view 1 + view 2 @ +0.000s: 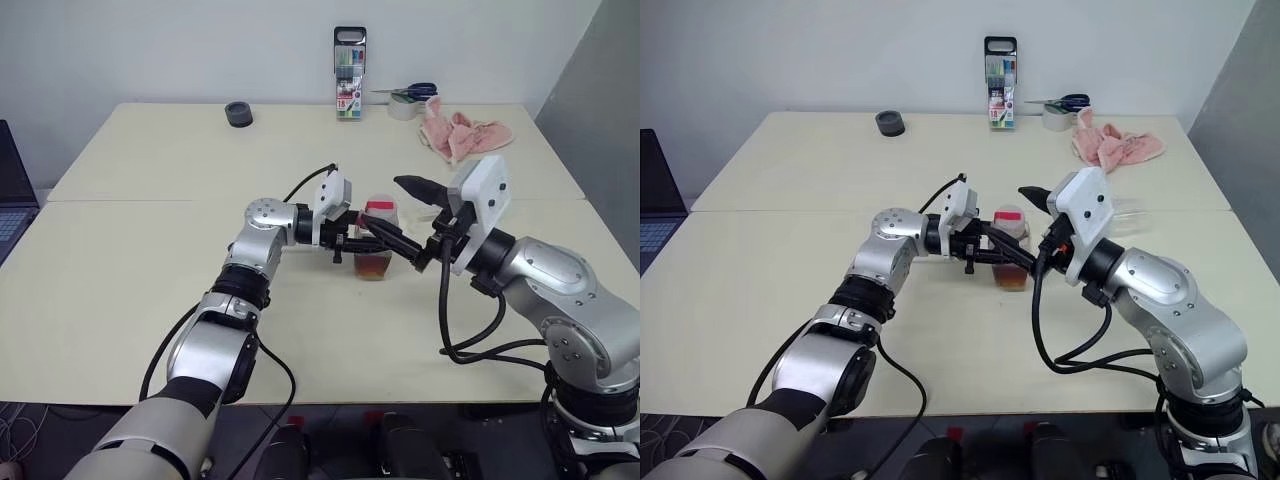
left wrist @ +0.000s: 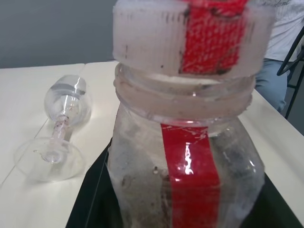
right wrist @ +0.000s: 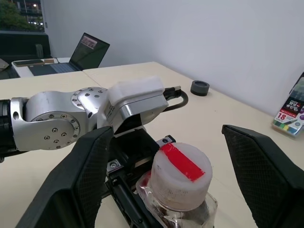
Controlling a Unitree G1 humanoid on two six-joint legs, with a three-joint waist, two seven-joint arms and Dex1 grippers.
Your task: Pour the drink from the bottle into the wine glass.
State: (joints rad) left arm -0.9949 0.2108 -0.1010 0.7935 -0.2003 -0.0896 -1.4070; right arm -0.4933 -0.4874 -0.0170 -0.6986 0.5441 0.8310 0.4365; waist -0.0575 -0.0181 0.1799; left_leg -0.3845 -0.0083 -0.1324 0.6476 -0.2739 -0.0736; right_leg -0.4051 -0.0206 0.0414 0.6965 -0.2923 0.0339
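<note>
The bottle (image 1: 376,243), squarish clear plastic with a ribbed pale cap (image 3: 183,175) and a glossy red strip, stands upright mid-tabletop (image 1: 140,290), amber drink (image 1: 374,265) at its base. My left pincer (image 1: 352,243) is clenched on its body. My right pincer (image 3: 171,178) stands released, its fingers straddling the cap. The wine glass (image 2: 61,127), clear and round-bowled, lies on its side nearby.

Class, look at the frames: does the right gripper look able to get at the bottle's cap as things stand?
Probably yes. The right gripper is open, a finger on each side of the cap. The left gripper grips the bottle lower down, on its body, leaving the cap free.
</note>
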